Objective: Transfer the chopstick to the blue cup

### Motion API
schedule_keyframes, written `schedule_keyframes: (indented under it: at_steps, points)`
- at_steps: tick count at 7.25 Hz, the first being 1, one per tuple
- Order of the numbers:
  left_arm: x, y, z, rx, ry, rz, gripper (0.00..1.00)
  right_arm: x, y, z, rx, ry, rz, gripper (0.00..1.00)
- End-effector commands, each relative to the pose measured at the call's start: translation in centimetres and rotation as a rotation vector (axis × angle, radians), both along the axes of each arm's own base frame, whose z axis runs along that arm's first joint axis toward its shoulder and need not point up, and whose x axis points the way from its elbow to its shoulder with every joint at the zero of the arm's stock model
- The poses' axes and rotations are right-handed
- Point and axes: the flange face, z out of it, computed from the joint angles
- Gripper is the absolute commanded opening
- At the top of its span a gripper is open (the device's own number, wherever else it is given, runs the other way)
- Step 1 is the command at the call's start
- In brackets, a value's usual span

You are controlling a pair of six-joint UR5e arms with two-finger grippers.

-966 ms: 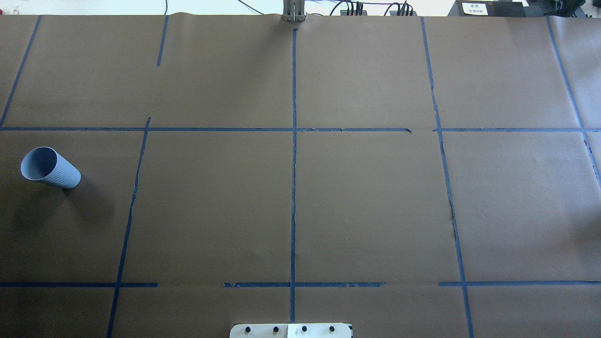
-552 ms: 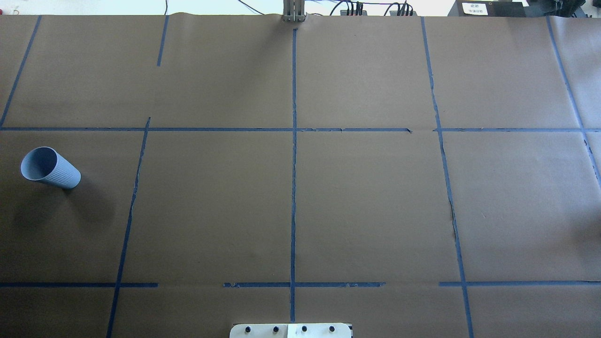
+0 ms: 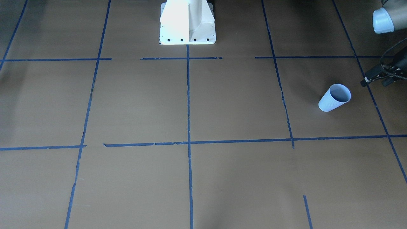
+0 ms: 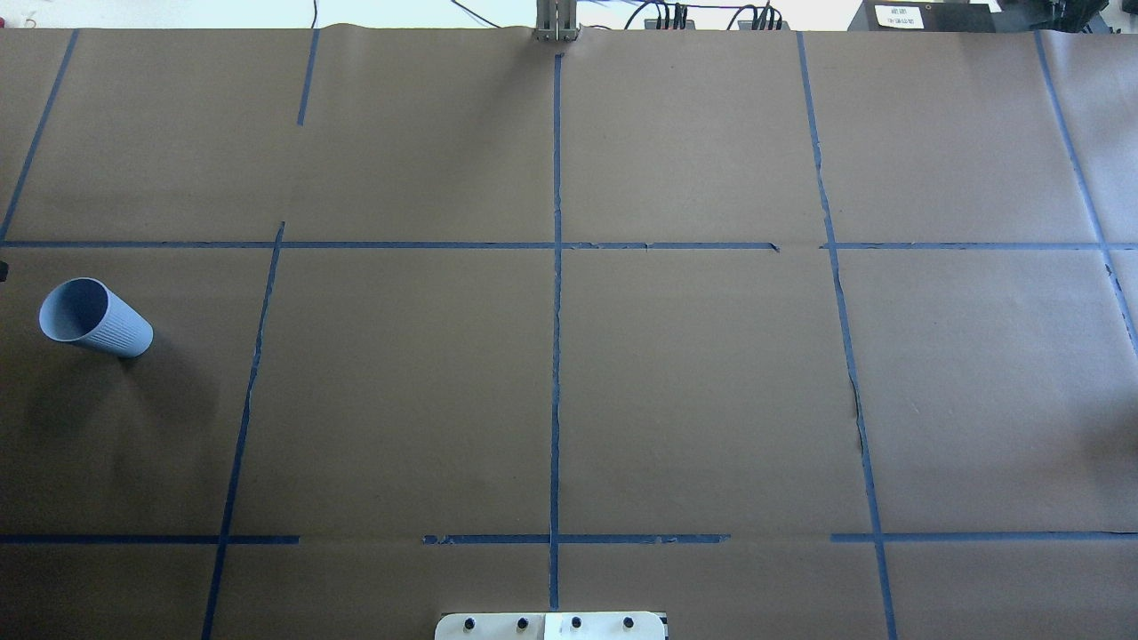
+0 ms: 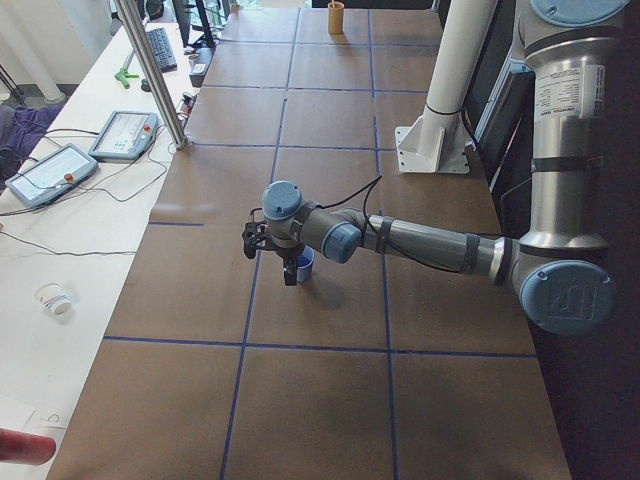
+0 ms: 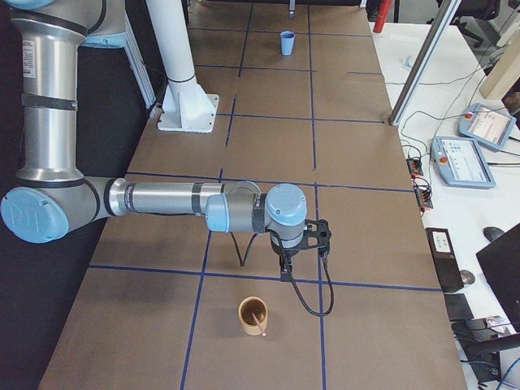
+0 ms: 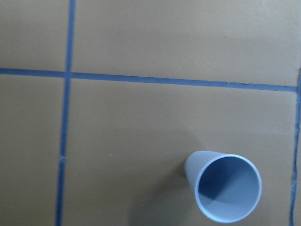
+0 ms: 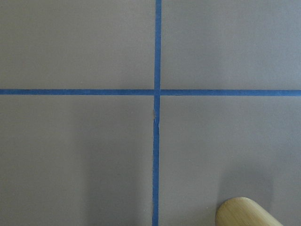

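Observation:
The blue cup (image 3: 334, 98) stands upright and empty at the table's left end; it also shows in the overhead view (image 4: 93, 318) and the left wrist view (image 7: 225, 188). My left gripper (image 3: 373, 84) hovers just beside it, fingers apart and empty. One thin pink chopstick (image 6: 260, 324) leans inside a wooden cup (image 6: 253, 315) at the table's right end. My right gripper (image 6: 284, 275) hangs a little beyond that cup, open. The wooden cup's lower side shows at the right wrist view's bottom edge.
The white robot base (image 3: 187, 25) stands at the table's near middle edge. Blue tape lines (image 4: 556, 356) divide the brown table cover. A metal post (image 4: 556, 27) stands at the far edge. Teach pendants (image 6: 463, 158) lie on a side bench.
The cup has not moved. A small dark part of the left gripper now shows at the overhead view's left edge, above the cup.

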Motion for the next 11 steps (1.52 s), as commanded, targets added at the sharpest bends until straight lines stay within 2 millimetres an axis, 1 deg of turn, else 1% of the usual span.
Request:
schedule_keyframes:
  at_steps: [1,2,3,6,7,8,9,10,11]
  points:
    - [4.1,0.4,1.6,-0.021,0.003,-0.037,1.0,-0.1,0.0,0.0,0.001,0.001,-0.002,1.0]
    - [6.0,0.8,1.6,-0.019,-0.011,-0.029,1.0,-0.2,-0.1,-0.1,0.002,0.002,-0.004,1.0]
    - [7.0,1.2,1.7,-0.02,-0.018,-0.012,1.0,-0.1,-0.2,-0.1,0.005,0.004,-0.005,1.0]
    - [8.9,1.7,2.0,-0.006,-0.05,0.009,0.99,-0.1,-0.2,0.0,0.0,0.005,-0.003,1.0]
    - [8.9,1.7,2.0,-0.006,-0.051,0.008,0.65,-0.1,-0.4,-0.2,0.005,0.008,-0.003,1.0]
    - [8.9,1.7,2.0,-0.004,-0.053,0.009,0.33,-0.2,-0.4,-0.2,0.006,0.009,-0.006,1.0]
    - [8.9,1.7,2.1,-0.004,-0.053,0.011,0.12,-0.2,-0.4,-0.2,0.006,0.007,-0.006,1.0]
    - [9.0,1.6,1.7,-0.005,-0.049,0.007,0.05,-0.2,-0.4,-0.2,0.006,0.007,-0.006,1.0]
    - [8.8,1.8,0.3,0.011,-0.027,0.01,0.02,-0.2,-0.4,-0.2,0.005,0.007,-0.005,1.0]
